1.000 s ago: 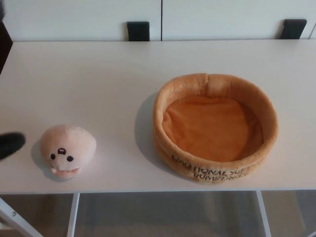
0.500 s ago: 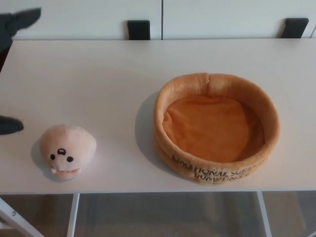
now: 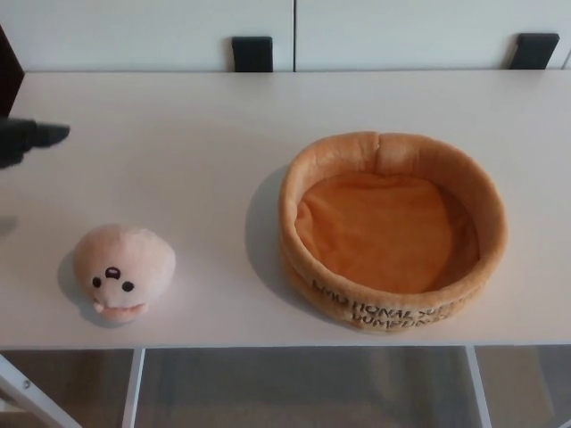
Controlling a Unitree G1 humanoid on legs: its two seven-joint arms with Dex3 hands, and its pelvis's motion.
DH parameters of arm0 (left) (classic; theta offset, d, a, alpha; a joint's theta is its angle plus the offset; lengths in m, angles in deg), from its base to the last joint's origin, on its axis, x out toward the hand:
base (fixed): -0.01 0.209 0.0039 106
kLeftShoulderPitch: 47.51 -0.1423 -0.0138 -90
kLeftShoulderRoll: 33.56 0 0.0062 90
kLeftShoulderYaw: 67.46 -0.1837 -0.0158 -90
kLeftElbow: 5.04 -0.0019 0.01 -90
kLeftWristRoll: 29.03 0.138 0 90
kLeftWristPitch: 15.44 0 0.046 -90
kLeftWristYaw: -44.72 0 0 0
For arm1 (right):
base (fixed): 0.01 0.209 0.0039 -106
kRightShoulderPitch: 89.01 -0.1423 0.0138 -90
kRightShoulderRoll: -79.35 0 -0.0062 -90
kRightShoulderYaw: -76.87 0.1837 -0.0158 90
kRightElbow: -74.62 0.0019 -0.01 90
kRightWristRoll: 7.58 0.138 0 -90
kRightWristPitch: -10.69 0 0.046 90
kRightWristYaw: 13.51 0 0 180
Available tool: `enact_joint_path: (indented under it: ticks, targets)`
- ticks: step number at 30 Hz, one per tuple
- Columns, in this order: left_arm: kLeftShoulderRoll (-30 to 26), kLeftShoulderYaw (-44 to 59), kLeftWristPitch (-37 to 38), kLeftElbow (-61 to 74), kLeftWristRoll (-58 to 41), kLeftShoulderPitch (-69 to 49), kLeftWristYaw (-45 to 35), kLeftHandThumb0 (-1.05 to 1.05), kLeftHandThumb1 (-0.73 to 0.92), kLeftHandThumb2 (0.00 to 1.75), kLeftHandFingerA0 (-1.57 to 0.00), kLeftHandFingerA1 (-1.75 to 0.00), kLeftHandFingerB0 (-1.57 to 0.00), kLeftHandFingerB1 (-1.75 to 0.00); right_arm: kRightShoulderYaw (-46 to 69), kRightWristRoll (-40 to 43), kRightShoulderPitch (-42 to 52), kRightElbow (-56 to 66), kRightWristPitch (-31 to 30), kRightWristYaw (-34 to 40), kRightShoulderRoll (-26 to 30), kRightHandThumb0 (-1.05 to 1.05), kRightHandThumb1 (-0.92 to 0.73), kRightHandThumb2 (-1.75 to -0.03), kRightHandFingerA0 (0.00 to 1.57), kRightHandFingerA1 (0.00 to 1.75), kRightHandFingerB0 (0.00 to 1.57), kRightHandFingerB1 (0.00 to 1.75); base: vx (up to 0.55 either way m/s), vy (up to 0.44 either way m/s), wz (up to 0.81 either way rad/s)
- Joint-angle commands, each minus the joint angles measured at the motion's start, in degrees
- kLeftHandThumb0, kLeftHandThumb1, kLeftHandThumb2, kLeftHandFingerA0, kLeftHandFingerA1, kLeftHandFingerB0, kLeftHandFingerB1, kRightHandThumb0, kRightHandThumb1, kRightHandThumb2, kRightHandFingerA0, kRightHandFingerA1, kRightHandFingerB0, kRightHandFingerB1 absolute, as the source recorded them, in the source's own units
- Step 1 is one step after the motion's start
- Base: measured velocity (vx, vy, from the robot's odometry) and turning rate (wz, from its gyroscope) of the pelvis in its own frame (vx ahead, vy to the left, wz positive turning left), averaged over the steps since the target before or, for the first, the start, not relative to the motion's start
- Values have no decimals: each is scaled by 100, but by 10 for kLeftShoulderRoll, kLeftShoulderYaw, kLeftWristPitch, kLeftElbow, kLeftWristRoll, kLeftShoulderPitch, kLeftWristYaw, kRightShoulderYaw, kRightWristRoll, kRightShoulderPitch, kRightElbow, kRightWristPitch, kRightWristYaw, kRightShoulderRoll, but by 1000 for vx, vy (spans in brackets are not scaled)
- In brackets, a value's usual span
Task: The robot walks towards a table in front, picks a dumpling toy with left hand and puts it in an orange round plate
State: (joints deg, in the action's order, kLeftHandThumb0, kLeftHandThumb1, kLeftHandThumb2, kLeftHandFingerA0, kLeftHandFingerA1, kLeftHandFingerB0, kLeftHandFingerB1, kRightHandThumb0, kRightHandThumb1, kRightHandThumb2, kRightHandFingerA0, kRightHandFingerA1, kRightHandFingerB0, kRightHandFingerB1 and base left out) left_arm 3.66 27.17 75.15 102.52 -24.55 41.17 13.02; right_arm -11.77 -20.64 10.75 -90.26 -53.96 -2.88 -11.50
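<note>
White table [image 3: 178,143], dumpling toy [image 3: 123,272] left of plush orange plate [image 3: 393,227], left robot hand [image 3: 27,138] at edge, grip unclear

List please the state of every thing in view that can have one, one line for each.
Dumpling toy: on the table, face toward the camera, not held.
Plate: upright, empty, right of the toy and apart from it.
Left hand: at the left edge, apart from the toy, holding nothing visible.
Right hand: not in view.

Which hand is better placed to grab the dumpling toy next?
Left. The left hand shows at the table's left edge, on the same side as the dumpling toy. The right hand is not in view, and the orange plate lies on that side.
</note>
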Motion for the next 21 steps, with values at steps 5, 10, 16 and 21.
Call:
enact_joint_path:
  ticks: [5,10,16,21]
  targets:
    - [47,-88,-57,-14,102,89,-21,-77,32,71,0,-10,0,-13,-1,5,4,3,-4,-5,12,-40,-56,-76,67,56,40,44,0,0,0]
    - [86,-147,-69,-39,161,156,-23,-74,31,71,0,-7,0,-10,-1,5,0,-1,-7,-5,12,-41,-55,-77,66,56,41,45,0,0,0]
    - [143,-193,-87,-62,222,190,8,-46,32,71,0,-17,0,-22,1,7,1,0,-8,-7,12,-42,-56,-77,68,56,41,45,0,0,0]
    - [176,-218,-82,-92,270,190,38,-39,31,67,-1,-19,0,-22,1,7,0,2,-6,-9,14,-41,-55,-77,66,56,41,45,0,0,0]
